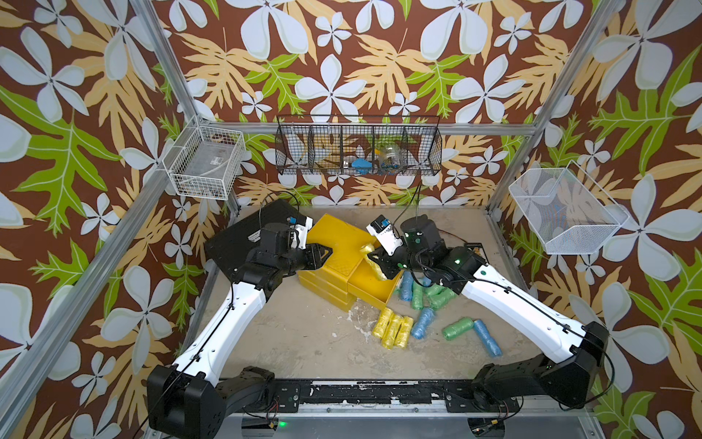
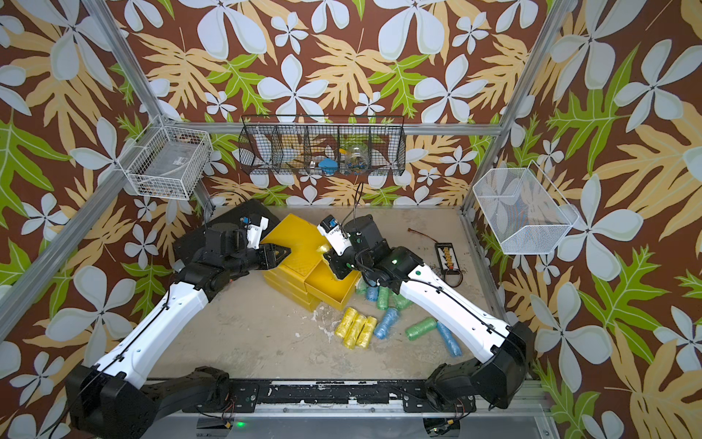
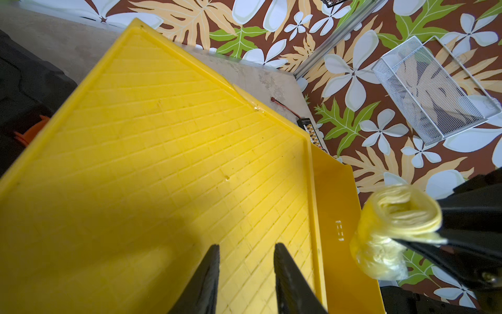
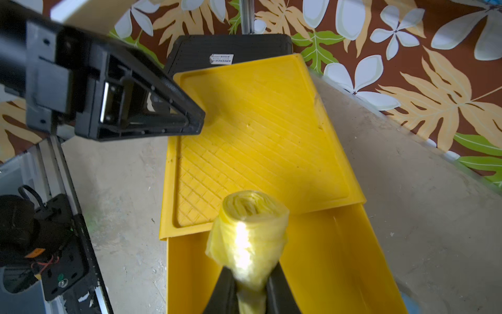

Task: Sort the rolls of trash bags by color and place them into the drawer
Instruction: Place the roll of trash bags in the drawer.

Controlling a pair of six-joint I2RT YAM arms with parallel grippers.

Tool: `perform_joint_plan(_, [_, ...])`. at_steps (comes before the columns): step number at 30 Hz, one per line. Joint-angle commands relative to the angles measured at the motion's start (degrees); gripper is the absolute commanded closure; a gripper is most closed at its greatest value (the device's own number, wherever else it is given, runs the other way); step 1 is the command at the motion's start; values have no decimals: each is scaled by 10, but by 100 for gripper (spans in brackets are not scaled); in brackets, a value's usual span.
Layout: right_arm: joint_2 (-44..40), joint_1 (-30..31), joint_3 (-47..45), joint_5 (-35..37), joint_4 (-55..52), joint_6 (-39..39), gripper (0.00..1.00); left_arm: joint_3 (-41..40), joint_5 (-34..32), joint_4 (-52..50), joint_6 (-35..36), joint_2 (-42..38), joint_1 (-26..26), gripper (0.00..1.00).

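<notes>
The right claw [image 4: 248,274] is clamped on a yellow roll [image 4: 250,231], above the pulled-out top drawer [image 1: 368,289] of the yellow chest [image 1: 334,239]. The left claw [image 3: 247,246], jaws a little apart and empty, is over the chest's top. Other rolls [image 1: 393,330] lie just beside the chest.

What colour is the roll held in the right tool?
Yellow; the roll shows best in the right wrist view.
</notes>
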Motion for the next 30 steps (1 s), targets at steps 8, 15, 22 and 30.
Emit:
perform_joint_plan(8, [-17, 21, -50, 28, -7, -58, 87, 19, 15, 13, 4, 14, 9, 63])
perform_joint_plan(15, [-3, 35, -50, 31, -14, -61, 79, 27, 9, 14, 6, 25, 11, 63])
perform_joint_plan(22, [-19, 38, -45, 53, 8, -33, 53, 34, 0, 5, 12, 30, 11, 63])
perform_joint_plan(30, [-103, 37, -56, 99, 24, 29, 44, 41, -19, -1, 19, 31, 11, 63])
